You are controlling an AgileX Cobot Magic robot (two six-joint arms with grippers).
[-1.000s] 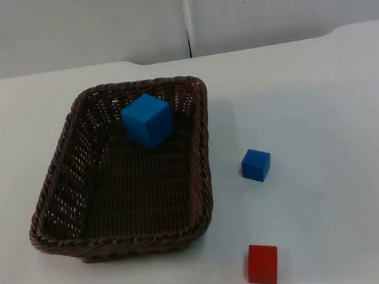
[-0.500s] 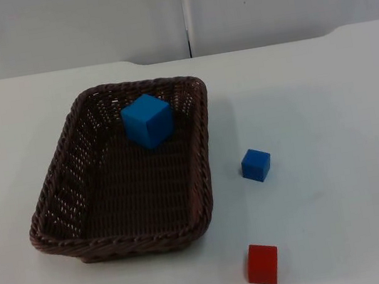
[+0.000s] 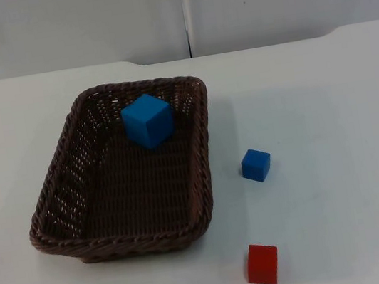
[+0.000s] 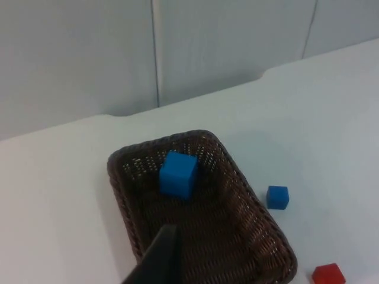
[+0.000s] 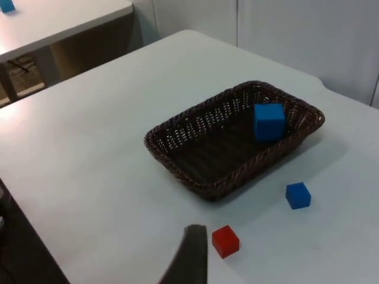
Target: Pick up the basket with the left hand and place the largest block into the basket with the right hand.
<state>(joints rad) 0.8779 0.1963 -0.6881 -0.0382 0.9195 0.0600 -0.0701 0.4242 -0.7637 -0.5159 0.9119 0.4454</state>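
A dark brown woven basket (image 3: 205, 155) rests on the white table, left of centre. The large blue block (image 3: 147, 120) sits inside it against the far wall, also seen from the wrists (image 4: 177, 173) (image 5: 269, 121). My left gripper (image 4: 160, 260) hangs high above the table, well back from the basket (image 4: 118, 195) and touching nothing. My right gripper (image 5: 189, 254) is likewise raised and far from the basket (image 5: 177, 171), holding nothing that I can see.
A small blue block (image 3: 256, 164) lies on the table just right of the basket. A red block (image 3: 263, 264) lies nearer the front edge. The grey partition wall (image 3: 182, 6) closes the table at the back.
The black piece of the left arm in the top view's upper left corner a second ago has drawn out of sight. Basket and blocks have not moved.
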